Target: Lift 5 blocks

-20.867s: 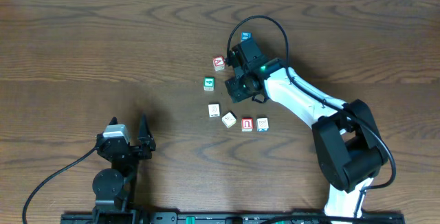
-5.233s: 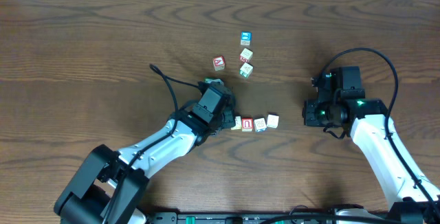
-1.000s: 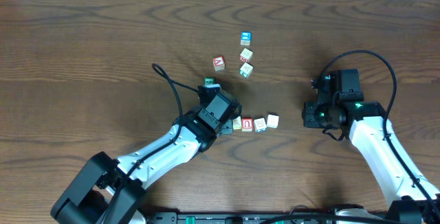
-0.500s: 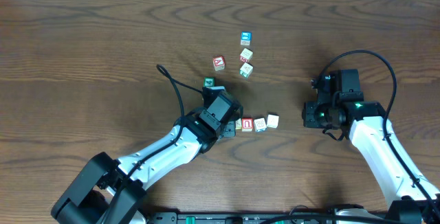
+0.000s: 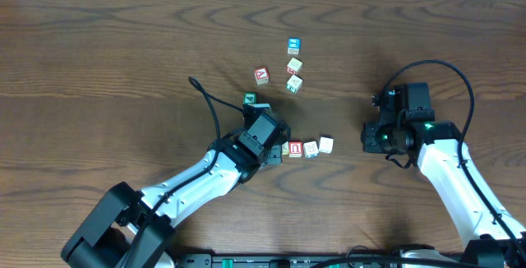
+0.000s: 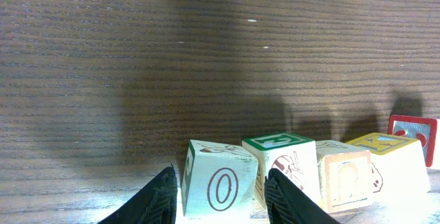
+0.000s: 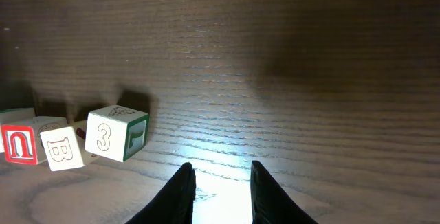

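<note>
Left end effector spread, its fingers straddling the "O" block — just beside both sides. That block sits on the surface, ending a row of blocks. Right end effector — slightly parted, gripping nothing — faces the row's other end.

I'm seeing the right gripper hanging low over the wooden table, fingers apart, nothing between them. Three blocks are sitting off left: "3" block, "B" block, and just beside it red "U" block.

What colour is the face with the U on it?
Red. The U block shows best in the right wrist view.
</note>
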Motion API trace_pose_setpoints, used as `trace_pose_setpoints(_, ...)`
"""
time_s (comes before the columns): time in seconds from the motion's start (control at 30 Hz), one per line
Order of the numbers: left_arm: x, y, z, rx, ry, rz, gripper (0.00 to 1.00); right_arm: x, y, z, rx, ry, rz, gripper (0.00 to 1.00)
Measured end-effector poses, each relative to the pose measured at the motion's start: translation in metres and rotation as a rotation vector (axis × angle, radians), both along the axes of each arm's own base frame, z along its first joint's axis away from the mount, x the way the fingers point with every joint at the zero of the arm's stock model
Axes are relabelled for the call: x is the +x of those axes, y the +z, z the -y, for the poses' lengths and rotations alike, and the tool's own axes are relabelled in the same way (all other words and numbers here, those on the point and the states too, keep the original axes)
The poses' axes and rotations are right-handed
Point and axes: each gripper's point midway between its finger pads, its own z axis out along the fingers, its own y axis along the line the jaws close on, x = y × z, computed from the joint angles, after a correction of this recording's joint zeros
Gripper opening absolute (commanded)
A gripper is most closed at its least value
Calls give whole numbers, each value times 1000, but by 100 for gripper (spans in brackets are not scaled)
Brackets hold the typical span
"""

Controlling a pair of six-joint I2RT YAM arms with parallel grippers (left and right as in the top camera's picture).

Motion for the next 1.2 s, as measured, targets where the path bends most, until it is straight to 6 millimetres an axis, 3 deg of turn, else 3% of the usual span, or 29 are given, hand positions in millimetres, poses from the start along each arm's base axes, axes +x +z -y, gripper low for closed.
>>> trace_pose_setpoints(0.37,4,3,4,-15,-7,20,43,0,0,0,0,0,0,24)
trace_pose_setpoints(0.53,6,11,4,-9,-31,53,47,0,0,0,2,-7,-1,2)
trace_pose_setpoints(0.6,10,25,1,-7,-34,97,47,1,0,0,1,1,4,1)
trace_pose_setpoints(0.67,14,43,-3,0,-35,154,37,3,1,-2,-1,12,14,1)
trace_pose_setpoints(0.77,15,67,-17,45,-40,229,11,4,-1,-8,5,46,33,1)
trace_pose_setpoints(0.8,14,72,-23,71,-39,243,7,3,-3,-11,9,62,36,1)
trace_pose_setpoints(1.0,6,68,-54,247,-59,237,8,-5,-15,-31,42,132,43,1)
trace_pose_setpoints(1.07,6,67,-57,274,-67,240,45,-9,-16,-38,61,151,38,1)
trace_pose_setpoints(1.1,6,65,-58,288,-74,238,50,-10,-16,-43,75,162,34,1)
trace_pose_setpoints(1.17,5,62,-60,301,-78,227,51,-13,-16,-49,89,176,31,1)
trace_pose_setpoints(1.2,5,60,-60,306,-80,223,65,-14,-16,-53,96,188,30,1)
